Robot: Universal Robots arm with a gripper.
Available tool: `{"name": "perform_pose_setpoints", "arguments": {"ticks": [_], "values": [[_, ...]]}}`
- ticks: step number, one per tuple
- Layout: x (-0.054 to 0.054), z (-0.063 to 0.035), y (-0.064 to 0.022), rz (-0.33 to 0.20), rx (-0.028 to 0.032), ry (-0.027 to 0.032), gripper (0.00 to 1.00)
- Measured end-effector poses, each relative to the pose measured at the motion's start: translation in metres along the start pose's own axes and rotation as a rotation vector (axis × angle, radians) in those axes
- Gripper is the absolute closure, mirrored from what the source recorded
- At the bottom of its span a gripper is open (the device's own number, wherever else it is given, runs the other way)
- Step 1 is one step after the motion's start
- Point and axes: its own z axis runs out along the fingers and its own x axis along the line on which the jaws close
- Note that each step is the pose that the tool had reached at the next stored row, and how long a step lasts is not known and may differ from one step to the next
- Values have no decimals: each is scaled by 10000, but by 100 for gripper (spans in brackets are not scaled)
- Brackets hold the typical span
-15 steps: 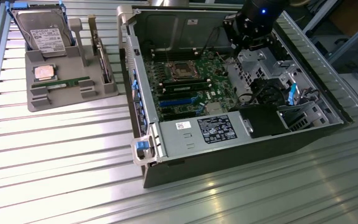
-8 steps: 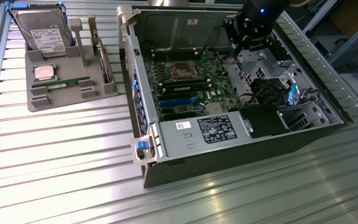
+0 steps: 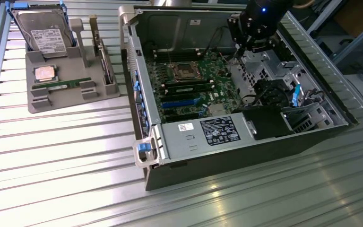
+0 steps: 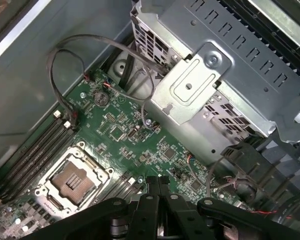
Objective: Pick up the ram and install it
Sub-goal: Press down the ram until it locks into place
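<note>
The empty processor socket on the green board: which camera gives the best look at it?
The wrist view. There the processor socket sits close and large, its metal frame and dark centre plain, just beyond the shut gripper. In the exterior view the same socket is a small dark square deep inside the open computer case.

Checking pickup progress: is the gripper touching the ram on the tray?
Apart. The exterior view shows the gripper over the open computer case, while the ram lies on the grey tray across the table.
</note>
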Motion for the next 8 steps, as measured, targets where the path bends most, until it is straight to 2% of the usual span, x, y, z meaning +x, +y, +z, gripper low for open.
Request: {"name": "perform_pose_setpoints", "arguments": {"ticks": [3, 5, 7, 8], "values": [[0, 0, 0, 151, 2, -13, 89], [0, 0, -1, -83, 0, 6, 89], [0, 0, -1, -874, -6, 66, 89], [0, 0, -1, -1542, -11, 117, 89]]}}
